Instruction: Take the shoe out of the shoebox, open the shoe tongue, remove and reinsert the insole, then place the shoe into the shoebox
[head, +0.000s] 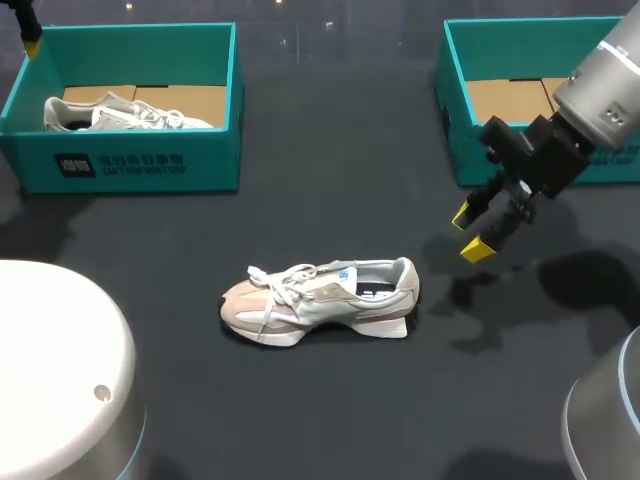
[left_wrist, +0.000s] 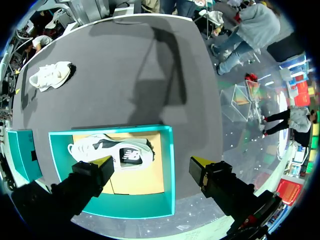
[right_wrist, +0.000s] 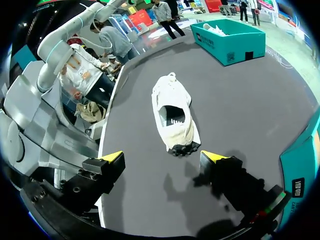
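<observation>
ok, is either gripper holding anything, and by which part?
Nothing held. Right gripper open, apart from the loose shoe; left gripper open above the boxed shoe.

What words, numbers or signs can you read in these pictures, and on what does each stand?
Left shoebox front: white print, too blurred to read.
Boxed shoe insole: white mark, no legible words.
Right shoebox wall: dark patch, too small to read.
Nothing can be quoted.

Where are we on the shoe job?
Done: white-and-beige lace-up sneaker is out on the black table. In hand: nothing; right gripper hovers by its heel, left gripper over a teal cardboard shoebox, fingers open. Left: reboxing; tongue and insole steps can't be judged.
</observation>
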